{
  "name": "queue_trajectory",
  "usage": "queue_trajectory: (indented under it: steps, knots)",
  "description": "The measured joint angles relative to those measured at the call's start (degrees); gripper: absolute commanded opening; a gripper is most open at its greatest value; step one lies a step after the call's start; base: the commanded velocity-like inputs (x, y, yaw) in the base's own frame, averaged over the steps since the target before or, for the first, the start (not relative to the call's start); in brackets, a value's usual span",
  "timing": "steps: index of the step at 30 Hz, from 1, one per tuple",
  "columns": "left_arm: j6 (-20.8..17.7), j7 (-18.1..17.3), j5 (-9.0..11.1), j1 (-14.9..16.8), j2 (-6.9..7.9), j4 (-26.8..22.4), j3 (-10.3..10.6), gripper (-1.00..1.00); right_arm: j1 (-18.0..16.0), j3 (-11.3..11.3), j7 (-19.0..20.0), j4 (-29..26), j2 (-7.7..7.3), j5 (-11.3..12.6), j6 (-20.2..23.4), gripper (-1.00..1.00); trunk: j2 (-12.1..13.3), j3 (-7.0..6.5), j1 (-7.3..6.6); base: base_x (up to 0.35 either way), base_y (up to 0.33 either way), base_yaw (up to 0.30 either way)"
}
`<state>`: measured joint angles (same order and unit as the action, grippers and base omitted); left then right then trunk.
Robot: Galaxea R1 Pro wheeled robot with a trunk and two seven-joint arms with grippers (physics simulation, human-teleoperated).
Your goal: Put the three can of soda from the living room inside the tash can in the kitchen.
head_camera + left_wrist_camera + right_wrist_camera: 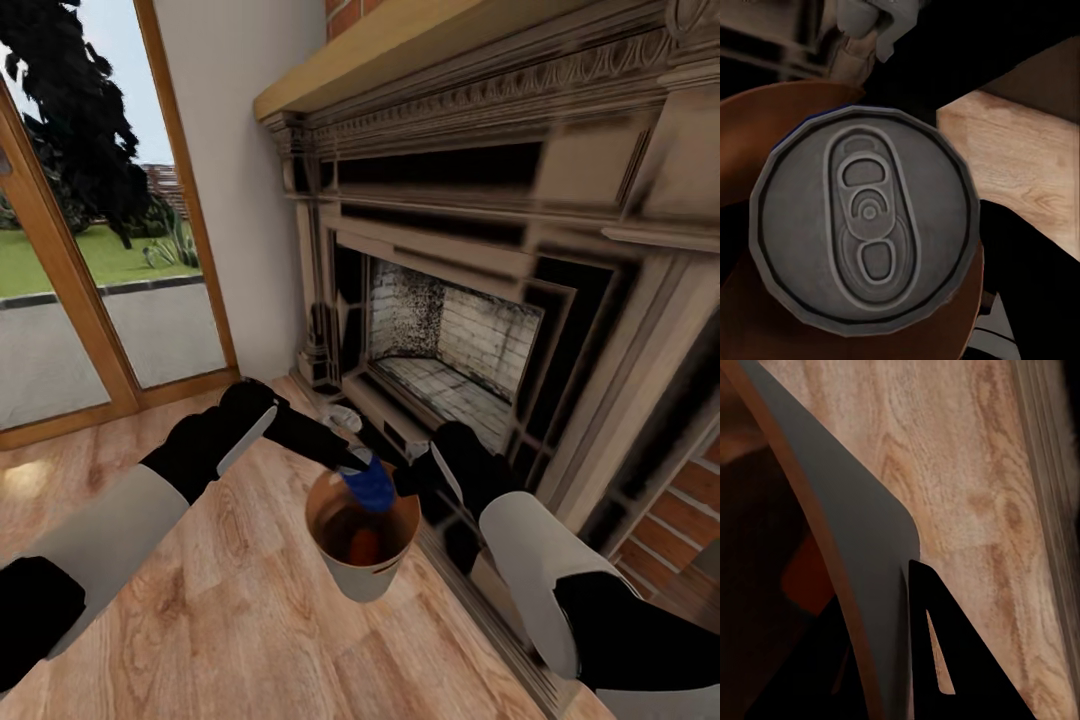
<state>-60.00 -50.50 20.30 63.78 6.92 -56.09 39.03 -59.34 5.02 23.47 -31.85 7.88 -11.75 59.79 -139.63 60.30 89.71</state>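
The trash can [368, 578], pale outside and glossy brown inside, hangs above the wood floor in front of the fireplace. My right gripper [408, 487] is shut on its rim, and the right wrist view shows the grey wall [862, 532] with a black finger [945, 660] on its outer side. My left gripper [356, 468] is shut on the dark blue soda can [372, 486], which is tilted over the bin's mouth. Its grey metal top [870, 217] faces the left wrist camera. An orange soda can [365, 546] lies at the bottom of the bin.
The ornate dark fireplace [470, 350] stands straight ahead and close, with red brick [675, 520] at its right. A small pale grey object [345, 418] lies on the floor by the hearth. Glass doors [90, 270] are at the left, and reddish wood floor [230, 600] spreads below.
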Motion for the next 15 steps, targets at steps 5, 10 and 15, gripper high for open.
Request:
queue_trajectory:
  steps: [5, 10, 15]
  knots:
    - [0.00, 7.80, -0.09, -0.68, -2.65, 0.01, 3.41, -1.00, -0.20, 0.03, -0.04, -0.04, 0.11, -0.43, -0.06, -1.00, 0.00, 0.00, 0.00, 0.000, 0.000, 0.000]
    - [0.00, 10.93, -0.15, -0.75, -3.71, -0.05, 5.27, -1.00, -0.23, -0.01, 0.00, -0.05, 0.11, -0.31, -0.03, -1.00, 0.00, 0.00, 0.00, 0.000, 0.000, 0.000]
    - [0.00, 13.09, -0.16, -0.76, -3.87, -0.13, 7.07, -1.00, -0.23, -0.09, -0.04, -0.04, -0.04, -0.55, -0.06, -1.00, 0.00, 0.00, 0.00, 0.000, 0.000, 0.000]
